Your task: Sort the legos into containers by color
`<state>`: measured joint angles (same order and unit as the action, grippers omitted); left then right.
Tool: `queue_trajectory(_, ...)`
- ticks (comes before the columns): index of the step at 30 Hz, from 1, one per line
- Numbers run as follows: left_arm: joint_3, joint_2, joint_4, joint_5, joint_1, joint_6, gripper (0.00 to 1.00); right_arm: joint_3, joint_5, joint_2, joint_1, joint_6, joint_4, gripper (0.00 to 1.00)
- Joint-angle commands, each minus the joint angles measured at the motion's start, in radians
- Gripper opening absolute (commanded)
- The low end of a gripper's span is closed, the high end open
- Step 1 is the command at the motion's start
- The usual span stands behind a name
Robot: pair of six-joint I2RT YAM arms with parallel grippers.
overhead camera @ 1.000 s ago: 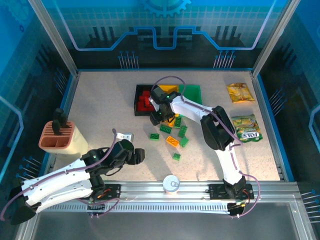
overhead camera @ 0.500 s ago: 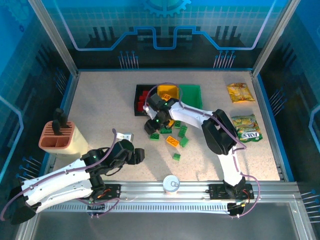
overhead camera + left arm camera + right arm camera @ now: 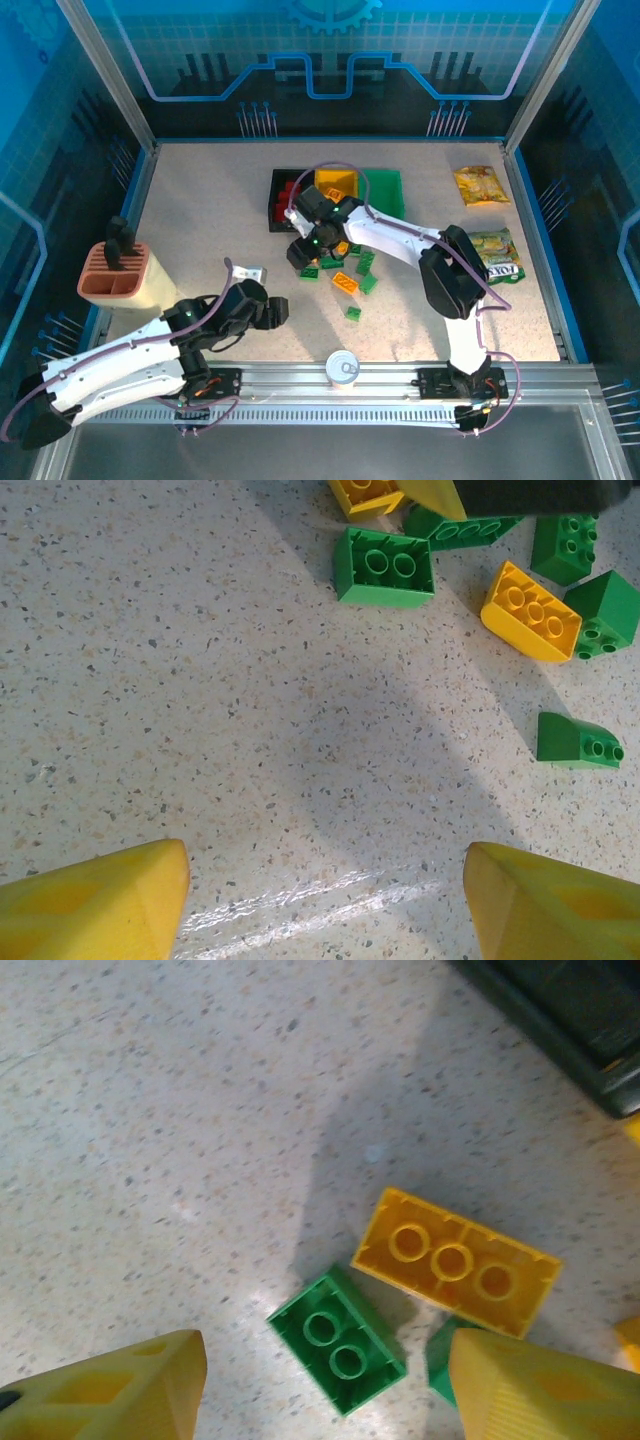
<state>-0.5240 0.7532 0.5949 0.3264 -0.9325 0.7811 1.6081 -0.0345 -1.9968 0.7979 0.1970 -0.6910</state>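
**A:** Any writing you can read?

**B:** Only on the nearer snack packet (image 3: 495, 256). It has big letters that look like "JAX". The print on the far snack packet (image 3: 479, 185) is too small to read.

**A:** Counts?

**B:** Three bins stand in a row at the far side: black bin (image 3: 273, 205), yellow bin (image 3: 340, 180), green bin (image 3: 385, 190). The red legos (image 3: 291, 203) lie in the black one, too bunched to count. The left wrist view shows five loose green legos (image 3: 385, 568) and two yellow legos (image 3: 530, 610) on the table. There is also one can (image 3: 343, 367) and one terracotta holder (image 3: 115, 275).

**A:** And the grippers?

**B:** The right gripper (image 3: 325, 1390) has its fingers spread and grasps nothing. It is low over a green brick (image 3: 338, 1342) that lies on the table beside a yellow brick (image 3: 455, 1260). The left gripper (image 3: 325, 900) is also spread and empty, over bare table near the pile.
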Motion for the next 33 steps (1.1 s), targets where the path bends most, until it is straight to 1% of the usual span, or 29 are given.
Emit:
queue_trajectory(1, 0.002, -0.027, 0.041, 0.024, -0.008, 0.010, 0.74, 0.073, 0.115, -0.068, -0.003, 0.021, -0.063, 0.71)
queue_trajectory(6, 0.012, -0.051, 0.050, 0.031, -0.008, 0.017, 0.74, 0.115, 0.167, -0.117, -0.003, 0.090, -0.093, 0.82)
queue_trajectory(7, 0.013, -0.052, 0.051, 0.032, -0.008, 0.017, 0.74, 0.124, 0.175, -0.125, -0.005, 0.105, -0.103, 0.87)
queue_trajectory(8, 0.014, -0.051, 0.049, 0.032, -0.009, 0.017, 0.74, 0.128, 0.176, -0.131, -0.002, 0.112, -0.109, 0.88)
queue_trajectory(15, 0.019, -0.046, 0.042, 0.033, -0.008, 0.017, 0.74, 0.127, 0.186, -0.165, -0.001, 0.160, -0.111, 0.89)
queue_trajectory(23, 0.021, -0.043, 0.037, 0.032, -0.008, 0.018, 0.74, 0.147, 0.151, -0.225, 0.004, 0.168, -0.108, 0.86)
queue_trajectory(26, 0.022, -0.045, 0.044, 0.034, -0.008, 0.018, 0.74, 0.147, 0.146, -0.233, 0.009, 0.168, -0.106, 0.83)
queue_trajectory(28, 0.024, -0.046, 0.045, 0.036, -0.008, 0.020, 0.74, 0.144, 0.147, -0.232, 0.010, 0.167, -0.104, 0.79)
queue_trajectory(33, 0.027, -0.045, 0.038, 0.037, -0.008, 0.020, 0.74, 0.138, 0.168, -0.211, 0.018, 0.164, -0.105, 0.60)
